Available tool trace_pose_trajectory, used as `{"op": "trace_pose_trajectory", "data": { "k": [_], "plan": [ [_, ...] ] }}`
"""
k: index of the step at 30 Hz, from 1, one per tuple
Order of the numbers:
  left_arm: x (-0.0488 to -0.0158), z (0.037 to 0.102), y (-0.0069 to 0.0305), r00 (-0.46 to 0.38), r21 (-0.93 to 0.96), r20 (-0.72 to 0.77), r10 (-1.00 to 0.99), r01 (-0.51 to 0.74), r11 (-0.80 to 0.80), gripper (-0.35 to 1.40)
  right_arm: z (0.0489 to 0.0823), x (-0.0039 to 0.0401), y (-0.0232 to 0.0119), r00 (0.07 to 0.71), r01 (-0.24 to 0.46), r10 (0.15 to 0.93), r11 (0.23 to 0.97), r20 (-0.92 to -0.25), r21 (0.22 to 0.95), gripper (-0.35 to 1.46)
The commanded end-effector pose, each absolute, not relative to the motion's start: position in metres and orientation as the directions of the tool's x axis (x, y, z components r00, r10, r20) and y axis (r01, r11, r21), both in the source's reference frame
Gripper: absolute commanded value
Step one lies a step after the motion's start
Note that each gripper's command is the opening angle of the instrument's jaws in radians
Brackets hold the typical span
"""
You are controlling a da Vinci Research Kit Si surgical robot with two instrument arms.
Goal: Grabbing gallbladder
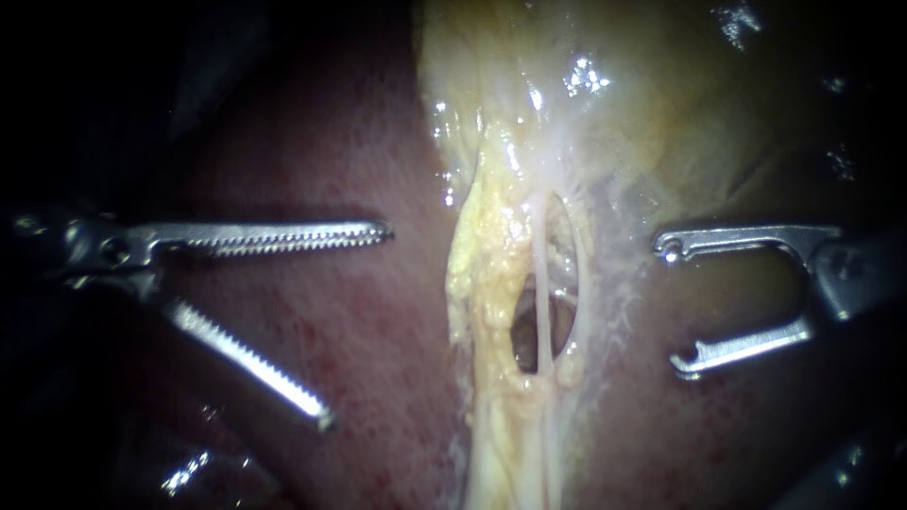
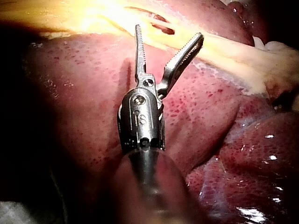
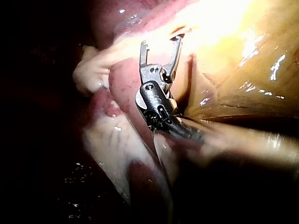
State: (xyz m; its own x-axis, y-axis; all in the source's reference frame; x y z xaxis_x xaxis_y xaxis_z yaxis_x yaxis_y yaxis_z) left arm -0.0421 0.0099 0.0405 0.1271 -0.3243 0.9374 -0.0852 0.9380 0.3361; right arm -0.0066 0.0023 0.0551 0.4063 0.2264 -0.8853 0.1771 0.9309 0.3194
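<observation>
The yellowish gallbladder [image 1: 642, 85] fills the upper right of the endoscope view and narrows into a pale fatty strip with thin tubes [image 1: 543, 302] running down the middle. My left instrument [image 1: 354, 321] comes in from the left with toothed jaws wide open over the red liver [image 1: 378, 340], short of the strip. My right instrument [image 1: 675, 302] enters from the right, its hooked jaws open and empty beside the strip. In the left wrist view my left instrument [image 2: 170, 37] gapes just before the pale strip [image 2: 224, 51]. The right wrist view has my right instrument [image 3: 161, 44] open against the bright gallbladder [image 3: 243, 60].
Dark red liver lobes [image 2: 243, 158] lie beside and under my left instrument. A small window [image 1: 521, 345] opens in the fatty strip between the tubes. Pale tissue folds [image 3: 117, 140] lie beside my right instrument's shaft.
</observation>
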Motion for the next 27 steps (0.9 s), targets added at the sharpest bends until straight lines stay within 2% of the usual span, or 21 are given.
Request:
{"op": "trace_pose_trajectory", "data": {
  "k": [1, 4, 7, 12, 17, 27],
  "plan": [
    [-0.042, 0.0405, 0.01, 0.127, 0.337, 0.937, -0.325, -0.084, 0.938, 1.01, 0.0551, -0.0066, 0.0023, 0.406, 0.177, 0.226, 0.931, -0.885, 0.319, 0.59],
    [-0.0419, 0.0402, 0.0101, 0.127, 0.337, 0.937, -0.326, -0.08, 0.938, 1.04, 0.0551, -0.0066, 0.0023, 0.406, 0.177, 0.226, 0.931, -0.885, 0.319, 0.59],
    [-0.0417, 0.0394, 0.0106, 0.137, 0.363, 0.924, -0.357, -0.023, 0.932, 1.08, 0.0551, -0.0066, 0.0023, 0.406, 0.177, 0.226, 0.931, -0.885, 0.319, 0.59],
    [-0.0415, 0.0376, 0.0119, 0.189, 0.433, 0.876, -0.443, 0.093, 0.896, 0.93, 0.0551, -0.0067, 0.0023, 0.406, 0.177, 0.226, 0.931, -0.885, 0.319, 0.59],
    [-0.0425, 0.0374, 0.0129, 0.244, 0.482, 0.827, -0.507, 0.157, 0.862, 0.77, 0.0551, -0.0067, 0.0023, 0.406, 0.177, 0.226, 0.931, -0.885, 0.319, 0.59],
    [-0.0463, 0.0397, 0.0139, 0.25, 0.517, 0.788, -0.562, 0.227, 0.825, 0.57, 0.0551, -0.0068, 0.0023, 0.406, 0.177, 0.226, 0.931, -0.885, 0.319, 0.59]
  ]
}}
